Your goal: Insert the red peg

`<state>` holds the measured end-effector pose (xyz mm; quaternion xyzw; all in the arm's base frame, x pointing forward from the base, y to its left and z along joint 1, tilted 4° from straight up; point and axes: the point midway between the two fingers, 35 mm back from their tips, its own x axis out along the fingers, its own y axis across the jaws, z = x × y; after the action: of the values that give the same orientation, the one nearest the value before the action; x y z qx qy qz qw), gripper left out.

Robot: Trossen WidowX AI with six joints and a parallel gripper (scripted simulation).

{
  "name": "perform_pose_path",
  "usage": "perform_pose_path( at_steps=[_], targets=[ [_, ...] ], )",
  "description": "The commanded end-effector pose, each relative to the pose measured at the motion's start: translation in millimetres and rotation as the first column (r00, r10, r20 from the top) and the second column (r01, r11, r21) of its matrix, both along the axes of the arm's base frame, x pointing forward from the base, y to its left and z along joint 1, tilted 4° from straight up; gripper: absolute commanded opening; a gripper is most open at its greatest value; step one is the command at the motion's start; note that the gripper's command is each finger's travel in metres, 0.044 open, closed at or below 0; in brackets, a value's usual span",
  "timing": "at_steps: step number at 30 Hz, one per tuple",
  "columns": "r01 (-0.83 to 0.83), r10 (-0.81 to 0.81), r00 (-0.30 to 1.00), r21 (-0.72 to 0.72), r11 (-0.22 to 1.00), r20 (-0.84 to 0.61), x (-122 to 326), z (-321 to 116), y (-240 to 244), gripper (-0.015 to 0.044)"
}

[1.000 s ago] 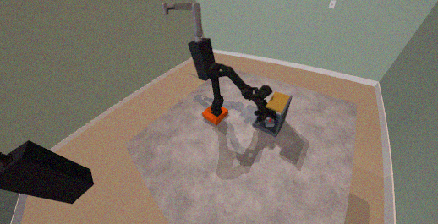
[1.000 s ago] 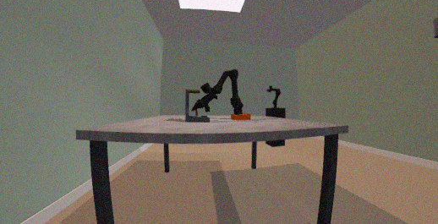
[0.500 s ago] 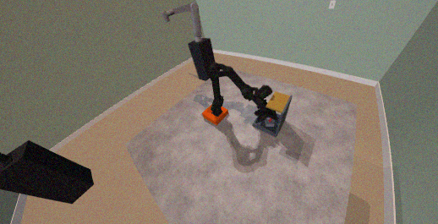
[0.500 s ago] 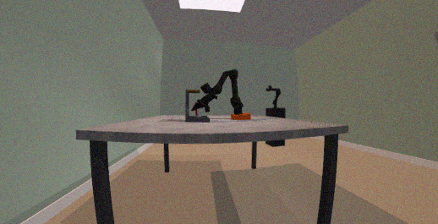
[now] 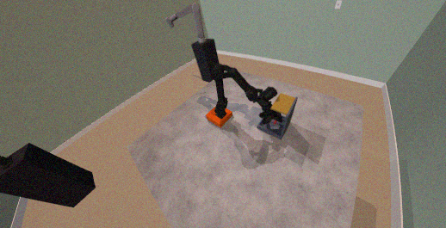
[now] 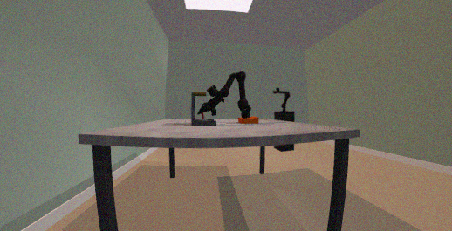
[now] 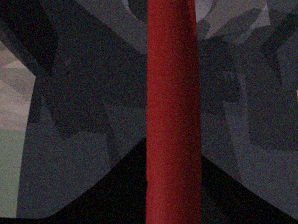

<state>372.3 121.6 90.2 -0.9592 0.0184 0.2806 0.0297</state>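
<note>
The red peg [image 5: 275, 122] [image 6: 202, 116] [image 7: 173, 100] is below the roof and looks close to upright in the exterior view. My gripper [image 6: 201, 112] [image 7: 161, 149] is shut on it, inside the box [image 5: 263, 128] [image 6: 193, 108] and under the yellow-topped roof [image 5: 284, 103] [image 6: 200, 93]. The grey block [image 5: 275, 126] is under the peg. In the wrist view, part of a dark round hole shows at the top edge, behind the peg. The peg's lower end is out of that view, so I cannot tell whether it is in the hole.
The box's back wall rises behind the fingers, and the roof sticks out above them. The wrist camera housing [image 5: 269, 92] [image 6: 212, 91] is close to the roof's front edge. The arm's orange base [image 5: 219, 117] [image 6: 248, 119] stands on the grey table [image 5: 194, 157] [image 6: 218, 141], away from the open front.
</note>
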Motion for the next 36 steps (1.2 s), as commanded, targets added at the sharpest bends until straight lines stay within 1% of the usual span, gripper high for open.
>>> perform_pose_path(
  at_steps=[1, 10, 11, 18, 19, 36],
  targets=[
    [-0.009, 0.009, 1.000, -0.011, 1.000, -0.030, -4, -11, -1, 0.0000],
    [-0.009, 0.009, 1.000, -0.011, 1.000, -0.030, -4, -11, -1, 0.0000],
    [0.000, 0.000, 1.000, 0.000, 1.000, 0.000, 0, 0, 0, 0.0026],
    [0.000, 0.000, 1.000, 0.000, 1.000, 0.000, 0, 0, 0, 0.0210],
    [0.000, 0.000, 1.000, 0.000, 1.000, 0.000, 0, 0, 0, 0.0220],
    [-0.003, 0.003, 1.000, -0.003, 1.000, -0.010, -11, 15, 1, 0.0220]
  ],
)
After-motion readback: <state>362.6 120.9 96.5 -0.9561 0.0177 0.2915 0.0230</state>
